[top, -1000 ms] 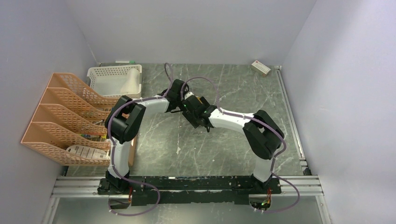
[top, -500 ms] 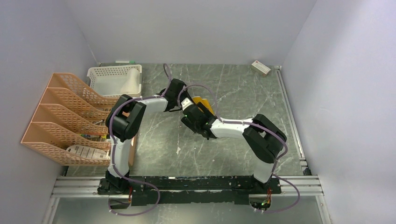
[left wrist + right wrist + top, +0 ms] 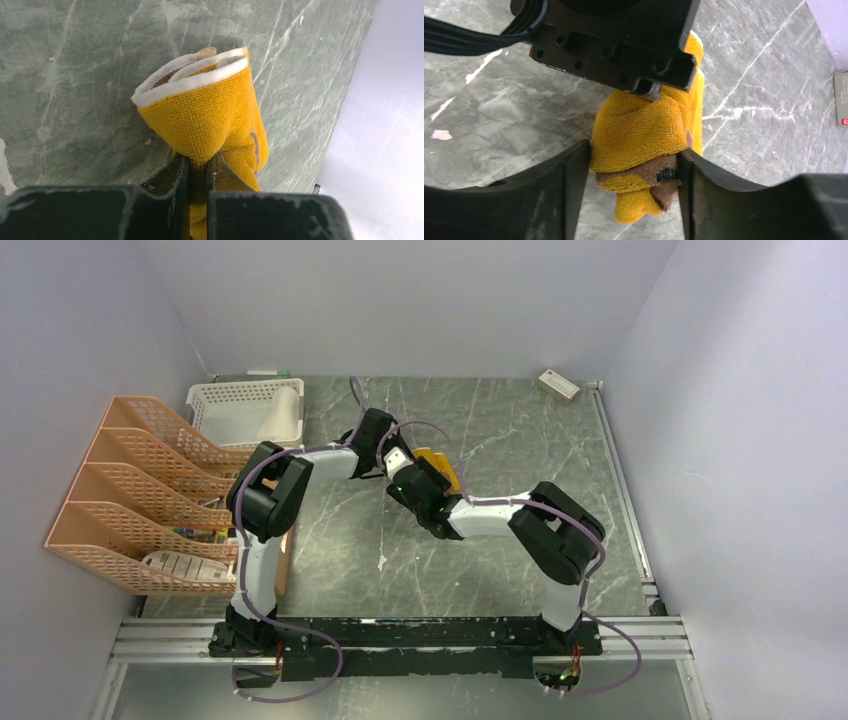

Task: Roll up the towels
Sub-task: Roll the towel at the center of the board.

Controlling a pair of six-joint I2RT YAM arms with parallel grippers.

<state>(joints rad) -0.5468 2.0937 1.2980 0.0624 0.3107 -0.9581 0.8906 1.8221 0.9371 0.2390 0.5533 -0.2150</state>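
Mustard-yellow towel (image 3: 210, 110), white edging, brown markings

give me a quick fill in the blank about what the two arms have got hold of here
1. The left arm's jaws pinch a towel that is ____ in colour.
2. Its far edge has a ____ border.
3. The right arm's jaws touch both sides of the same towel, where a ____ patch shows between them.
4. A small box sits near the far ____ corner of the table.

Missing words: yellow; white; brown; right
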